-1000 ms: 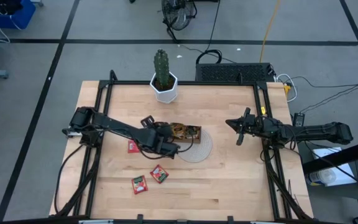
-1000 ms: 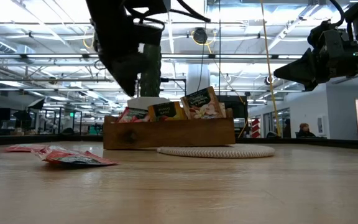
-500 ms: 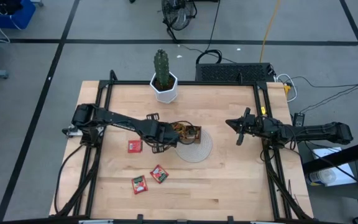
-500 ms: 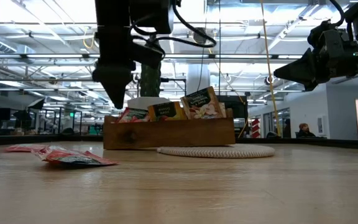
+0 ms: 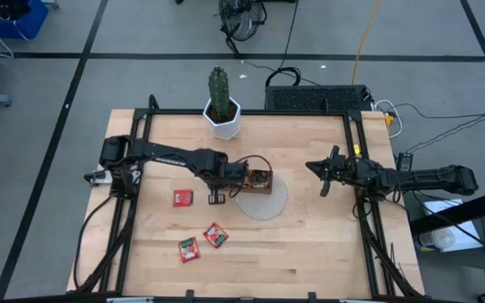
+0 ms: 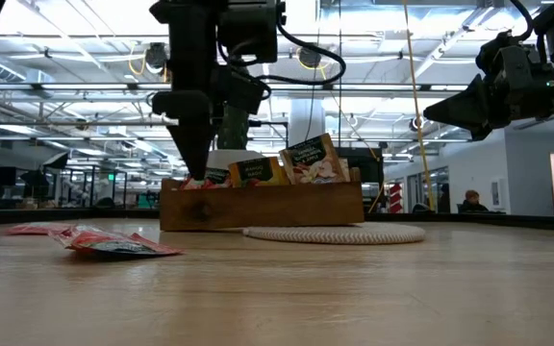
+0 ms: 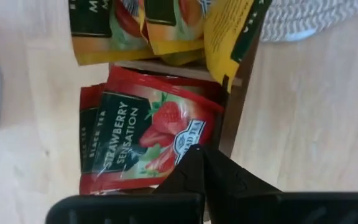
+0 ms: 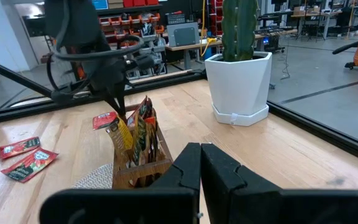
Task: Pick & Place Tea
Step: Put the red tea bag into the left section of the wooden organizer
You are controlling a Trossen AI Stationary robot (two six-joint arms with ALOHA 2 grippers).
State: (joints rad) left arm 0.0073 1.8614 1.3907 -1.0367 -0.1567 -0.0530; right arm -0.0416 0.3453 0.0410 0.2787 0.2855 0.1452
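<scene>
Watching the left gripper [image 6: 194,171], fingers pressed together, dip into the left end of the wooden tray [image 6: 262,205] over the red tea sachets [image 7: 148,140], I fear it snags one out or tips the tray; the right gripper [image 5: 324,178], also closed, waits far right.

Both arms matte black w/ jointed tubular links. Left arm [image 5: 162,156] carries looped black cable. Right arm [image 5: 419,178] same build.
</scene>
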